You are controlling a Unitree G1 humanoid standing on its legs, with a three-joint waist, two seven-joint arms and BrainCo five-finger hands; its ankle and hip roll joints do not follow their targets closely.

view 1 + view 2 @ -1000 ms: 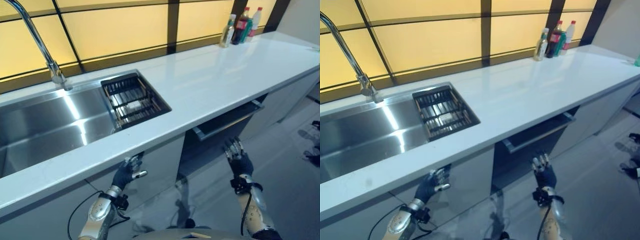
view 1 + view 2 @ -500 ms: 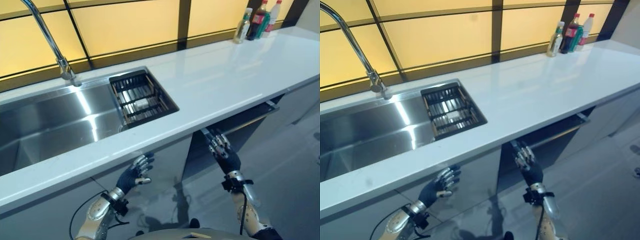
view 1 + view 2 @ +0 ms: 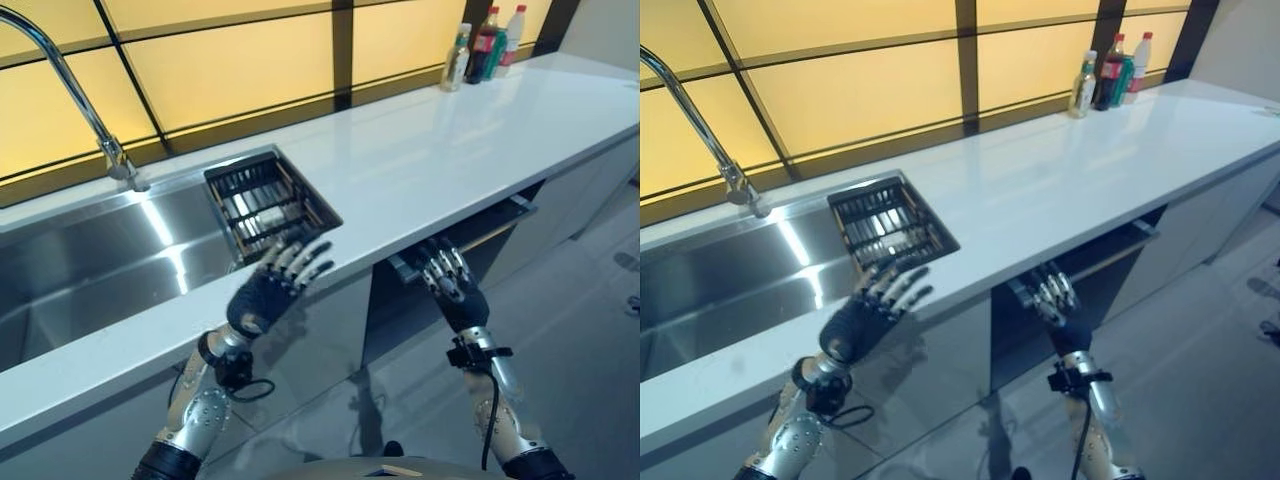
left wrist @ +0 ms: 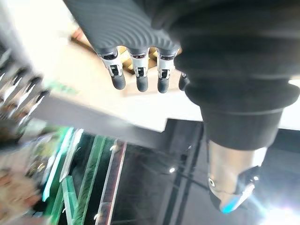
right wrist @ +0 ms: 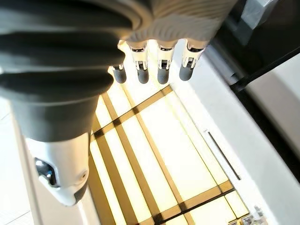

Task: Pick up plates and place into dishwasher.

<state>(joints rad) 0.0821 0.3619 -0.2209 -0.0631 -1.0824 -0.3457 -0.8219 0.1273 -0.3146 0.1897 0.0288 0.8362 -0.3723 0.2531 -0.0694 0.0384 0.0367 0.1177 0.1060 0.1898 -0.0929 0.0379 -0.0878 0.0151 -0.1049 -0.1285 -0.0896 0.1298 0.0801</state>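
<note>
Left eye view: both hands, left hand (image 3: 268, 290) and right hand (image 3: 451, 285), empty, fingers spread; dishwasher (image 3: 470, 240) interior hidden.

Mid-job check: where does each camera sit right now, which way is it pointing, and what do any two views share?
Left eye view: on the head, looking down at the white counter, sink and dish rack; left hand and right hand raised, open.
Right eye view: beside it, same scene; both show the bottles and the dishwasher door ajar.
Left wrist view: on the left wrist, along its fingers.
Right wrist view: on the right wrist, along its fingers towards yellow panels.
</note>
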